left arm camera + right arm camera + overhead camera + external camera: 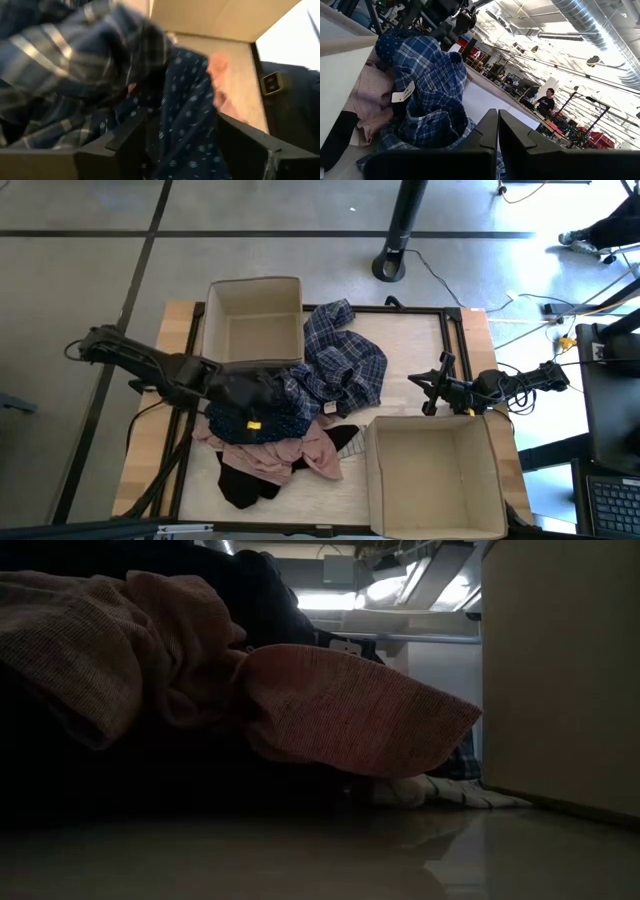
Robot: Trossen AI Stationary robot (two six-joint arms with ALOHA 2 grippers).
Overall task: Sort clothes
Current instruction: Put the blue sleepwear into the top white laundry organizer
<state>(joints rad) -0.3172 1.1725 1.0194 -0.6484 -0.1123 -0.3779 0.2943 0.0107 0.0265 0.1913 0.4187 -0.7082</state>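
Clothes pile sits on the desk (420,340) from centre toward 8 o'clock in the high view. Blue-white plaid shirt (345,360) on top at centre, running up to 12 o'clock beside the open cardboard box (255,320) at 11. Dark navy patterned piece (258,418) lies at 9 o'clock of the shirt, touching it. Pale pink garment (290,452) below that, toward 7; black garment (240,485) under it at the desk's near edge, a black-striped white bit (345,440) poking out at the pile's 4 o'clock. Second cardboard box (435,475) at 5 o'clock, just beside the pile.

Left pincer (182,145) is above the pile at 9 o'clock; left wrist view shows its fingers (125,145) spread with navy patterned fabric bunched between them, not pinched as far as shown.

Right pincer (498,135) waits at 3 o'clock, clear of the pile, pointing toward the shirt, fingers pressed together with nothing between.

Low view: pink fabric fills the front, box wall at right.
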